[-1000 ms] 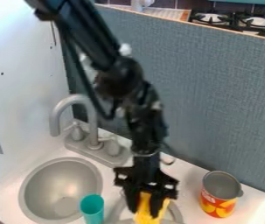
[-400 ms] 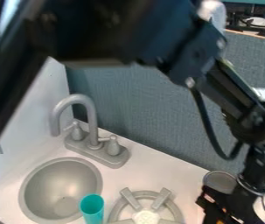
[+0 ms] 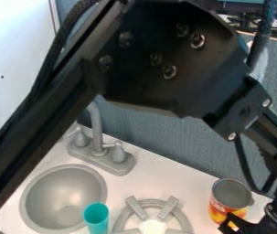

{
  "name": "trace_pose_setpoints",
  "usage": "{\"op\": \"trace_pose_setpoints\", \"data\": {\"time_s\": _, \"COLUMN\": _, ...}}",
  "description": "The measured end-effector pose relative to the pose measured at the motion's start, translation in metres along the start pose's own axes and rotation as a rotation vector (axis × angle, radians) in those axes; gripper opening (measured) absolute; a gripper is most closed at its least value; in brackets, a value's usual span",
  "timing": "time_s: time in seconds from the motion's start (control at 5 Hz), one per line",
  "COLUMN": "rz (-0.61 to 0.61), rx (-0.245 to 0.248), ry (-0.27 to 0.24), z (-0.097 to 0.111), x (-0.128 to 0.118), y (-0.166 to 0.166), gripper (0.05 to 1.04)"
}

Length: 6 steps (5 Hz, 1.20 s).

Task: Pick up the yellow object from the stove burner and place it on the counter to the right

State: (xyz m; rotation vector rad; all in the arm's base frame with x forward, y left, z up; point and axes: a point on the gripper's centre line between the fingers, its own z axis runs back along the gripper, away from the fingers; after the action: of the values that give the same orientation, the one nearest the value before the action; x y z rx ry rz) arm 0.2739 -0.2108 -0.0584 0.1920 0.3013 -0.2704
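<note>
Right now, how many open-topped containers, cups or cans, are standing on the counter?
2. One turquoise cup, between the sink and the burner; one open can, right of the burner. More may be hidden behind the arm.

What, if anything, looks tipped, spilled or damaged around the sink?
Nothing stands out. The can and teal cup have their mouths up, the sink looks intact, and I see no spill. The pincer hides part of the can's lower side, so I can't judge there.
</note>
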Motion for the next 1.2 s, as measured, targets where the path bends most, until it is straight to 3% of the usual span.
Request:
{"op": "trace_pose_setpoints", "data": {"time_s": 0.4, "rz": -0.034, "rx": 0.061, "ry": -0.055, "z": 0.007, "x": 0.01, "y": -0.023, "gripper": 0.545}}
{"op": "trace_pose_setpoints", "data": {"time_s": 0.8, "rz": 0.032, "rx": 0.164, "ry": 0.028, "z": -0.006, "x": 0.019, "y": -0.027, "gripper": 0.544}}
{"op": "trace_pose_setpoints", "data": {"time_s": 1.2, "rz": 0.051, "rx": 0.198, "ry": 0.057, "z": -0.006, "x": 0.02, "y": -0.029, "gripper": 0.544}}
